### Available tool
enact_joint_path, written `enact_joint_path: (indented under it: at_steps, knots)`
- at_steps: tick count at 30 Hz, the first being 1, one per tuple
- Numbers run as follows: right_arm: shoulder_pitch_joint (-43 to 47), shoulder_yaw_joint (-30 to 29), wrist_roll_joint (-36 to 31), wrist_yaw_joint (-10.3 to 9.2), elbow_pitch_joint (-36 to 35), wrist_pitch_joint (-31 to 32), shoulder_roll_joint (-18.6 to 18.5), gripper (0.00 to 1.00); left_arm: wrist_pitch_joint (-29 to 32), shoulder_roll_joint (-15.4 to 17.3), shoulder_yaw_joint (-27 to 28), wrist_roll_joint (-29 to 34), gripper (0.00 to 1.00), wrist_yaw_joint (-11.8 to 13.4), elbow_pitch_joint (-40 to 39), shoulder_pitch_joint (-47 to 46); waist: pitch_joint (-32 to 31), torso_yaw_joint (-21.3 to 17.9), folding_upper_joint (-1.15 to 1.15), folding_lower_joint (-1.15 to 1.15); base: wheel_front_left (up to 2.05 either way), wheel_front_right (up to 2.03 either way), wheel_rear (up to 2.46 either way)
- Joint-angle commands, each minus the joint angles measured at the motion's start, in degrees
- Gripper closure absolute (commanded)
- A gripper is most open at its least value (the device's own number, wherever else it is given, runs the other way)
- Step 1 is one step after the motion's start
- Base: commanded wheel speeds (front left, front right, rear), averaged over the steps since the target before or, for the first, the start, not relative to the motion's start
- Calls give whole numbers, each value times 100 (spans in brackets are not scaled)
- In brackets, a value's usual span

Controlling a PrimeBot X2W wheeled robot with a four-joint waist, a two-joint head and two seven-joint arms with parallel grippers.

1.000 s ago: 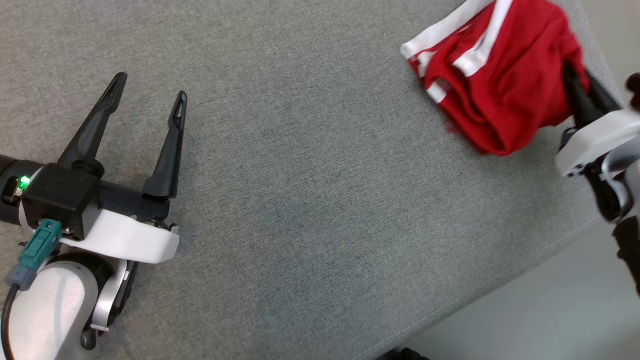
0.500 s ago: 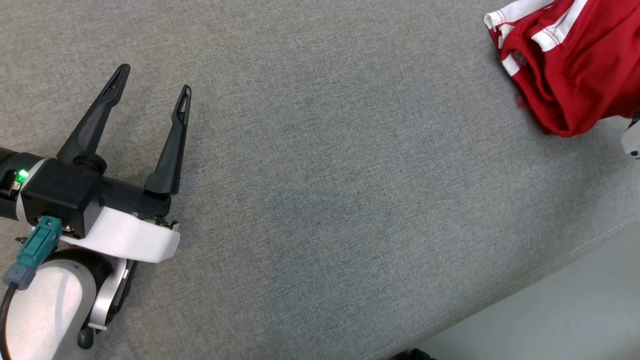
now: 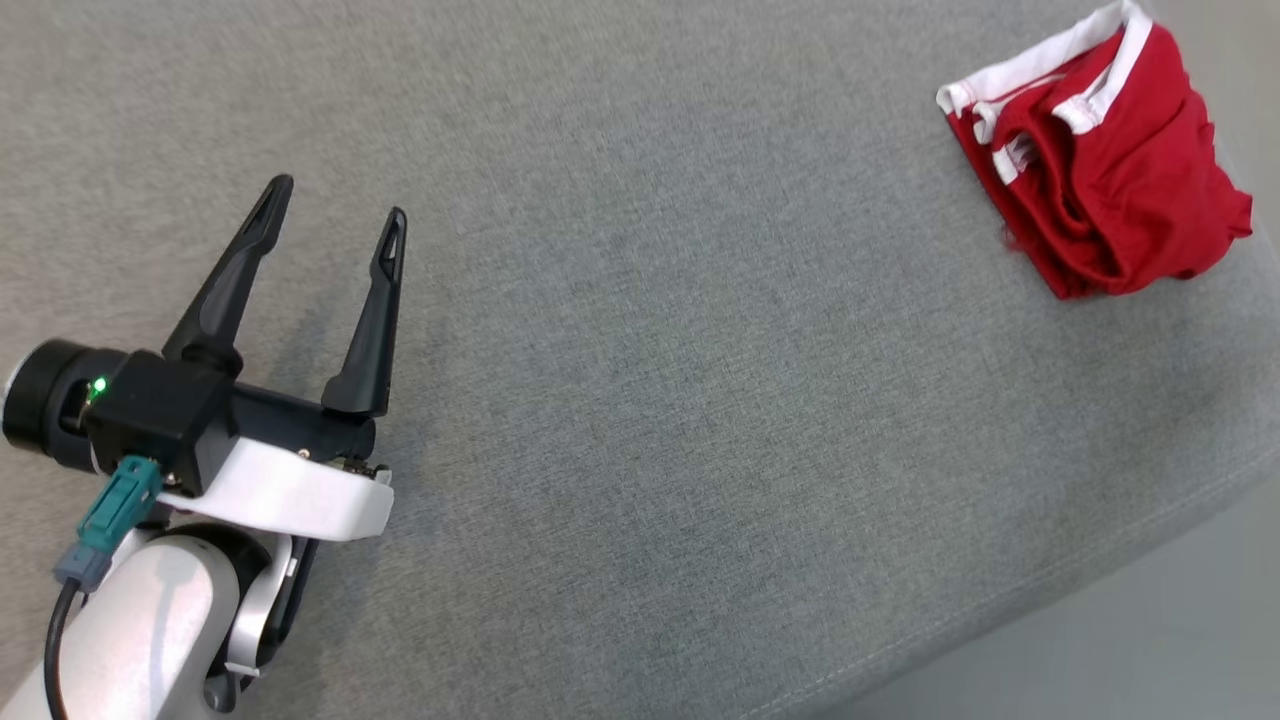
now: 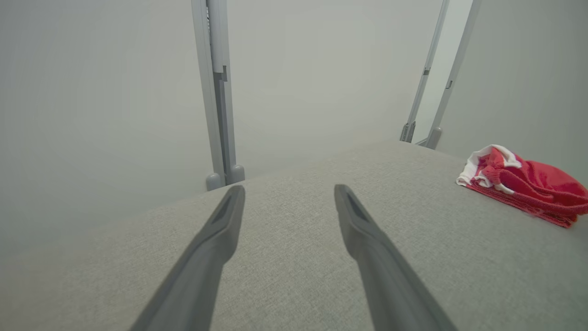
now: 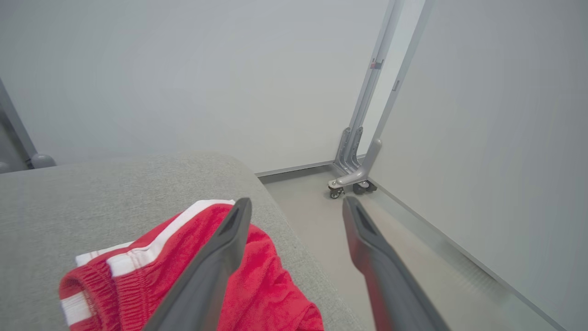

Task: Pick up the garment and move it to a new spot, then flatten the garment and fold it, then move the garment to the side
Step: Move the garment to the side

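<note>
Red garment (image 3: 1100, 190) at table (image 3: 640, 400) corner, castored frame (image 5: 357, 175) beyond right gripper (image 5: 296, 202)

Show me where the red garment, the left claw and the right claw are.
red garment (image 3: 1120, 190): head view, on the red fabric near its middle.
left claw (image 3: 338, 200): head view, midway between its open fingertips.
right claw (image 5: 296, 201): right wrist view, midway between its open fingertips.

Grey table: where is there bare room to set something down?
The wide middle of the grey table, between the left end effector and the red shorts, is bare. The far right corner, where the shorts lie by the edge, is crowded.
</note>
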Motion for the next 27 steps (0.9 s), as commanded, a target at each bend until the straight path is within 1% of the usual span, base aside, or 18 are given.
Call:
enact_joint_path:
  at_steps: [1,6,7,10,13,17,20,24,27]
  knots:
    - [218,-165,-135,-2,-310,-4,125,0,-97,-30,46,-61,0,55,74,99,-291,132,0,0,0,0,0]
    - [939,-481,-532,-1,-1378,-4,690,0,-348,-151,113,-194,0,153,288,347,-703,376,0,0,0,0,0]
    - [939,-481,-532,-1,-1378,-4,690,0,-348,-151,113,-194,0,153,288,347,-703,376,0,0,0,0,0]
    - [1305,-480,-739,-1,-1863,17,1007,0,-485,-223,157,-278,0,195,383,493,-932,580,0,0,0,0,0]
    - [1647,-439,-931,-1,-2364,195,1258,0,-628,-306,202,-348,0,248,478,607,-1134,845,0,0,0,0,0]
    - [2067,-274,-1088,-1,-2983,470,1470,0,-785,-391,295,-468,0,314,591,803,-1400,1206,0,0,0,0,0]
    - [2349,-161,-1174,-1,-3376,649,1560,0,-861,-434,366,-549,0,370,625,972,-1574,1459,0,0,0,0,0]
    - [2730,7,-1208,-2,-3751,834,1636,0,-949,-466,476,-646,0,473,678,1271,-1836,1721,0,0,0,0,0]
    - [2978,83,-1225,-1,-3983,989,1670,0,-985,-432,559,-702,0,512,654,1462,-1994,1866,0,0,0,0,0]
